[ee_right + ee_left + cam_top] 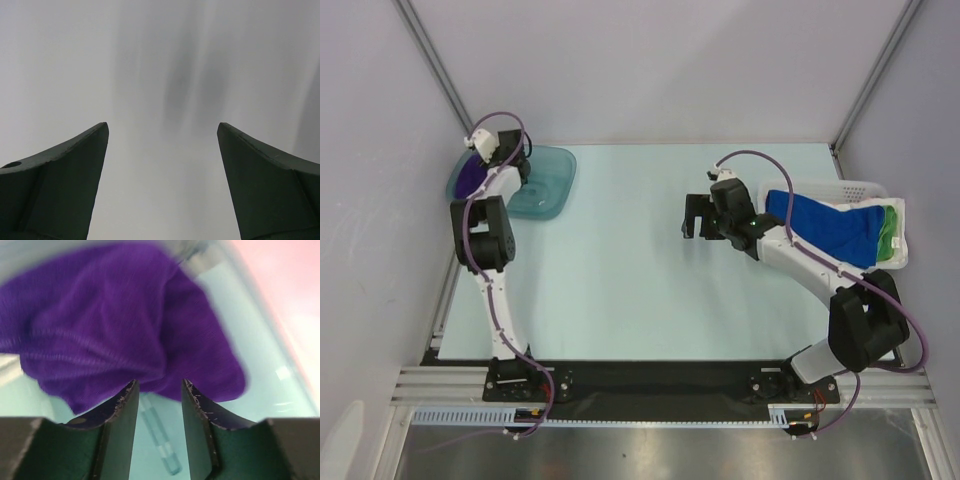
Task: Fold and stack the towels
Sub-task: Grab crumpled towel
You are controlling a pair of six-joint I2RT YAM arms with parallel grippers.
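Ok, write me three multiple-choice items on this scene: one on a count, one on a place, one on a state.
1. How many towels lie in the basket?
A) one B) two C) three
2. Where is the purple towel?
A) in the tub B) in the basket C) nowhere in view
3. The right gripper is:
A) shut on a towel B) shut, empty C) open, empty

Answers:
1 C: the blue towel, green towel and white towel show in it.
2 A: it lies on the tub's floor.
3 C: its fingers stand wide apart with nothing between.
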